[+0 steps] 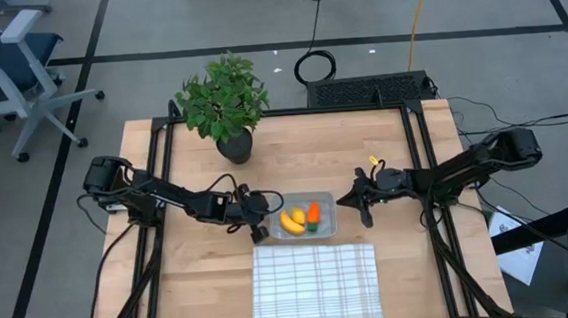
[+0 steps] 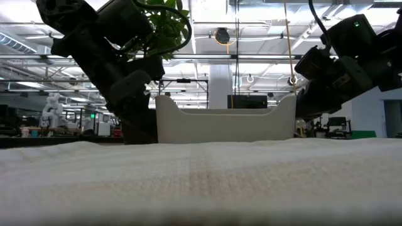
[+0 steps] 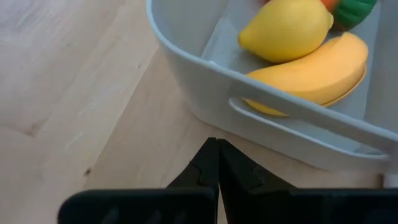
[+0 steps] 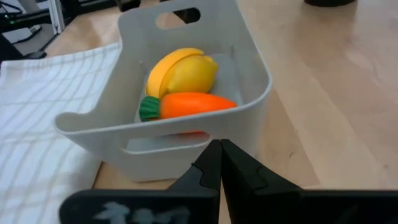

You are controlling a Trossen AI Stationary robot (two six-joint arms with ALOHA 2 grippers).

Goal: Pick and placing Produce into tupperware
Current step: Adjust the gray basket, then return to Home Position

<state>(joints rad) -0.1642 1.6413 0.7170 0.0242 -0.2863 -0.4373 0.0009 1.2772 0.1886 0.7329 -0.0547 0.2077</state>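
Here both arms reach low, left claw (image 1: 261, 224) and right claw (image 1: 365, 210) pressed together flanking the tupperware (image 1: 304, 234).

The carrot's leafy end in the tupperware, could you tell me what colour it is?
Green, against the carrot's orange body; the right wrist view shows it best.

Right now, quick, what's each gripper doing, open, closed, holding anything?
Left gripper: closed, holding nothing, beside the container.
Right gripper: closed, holding nothing, at the container's other end.
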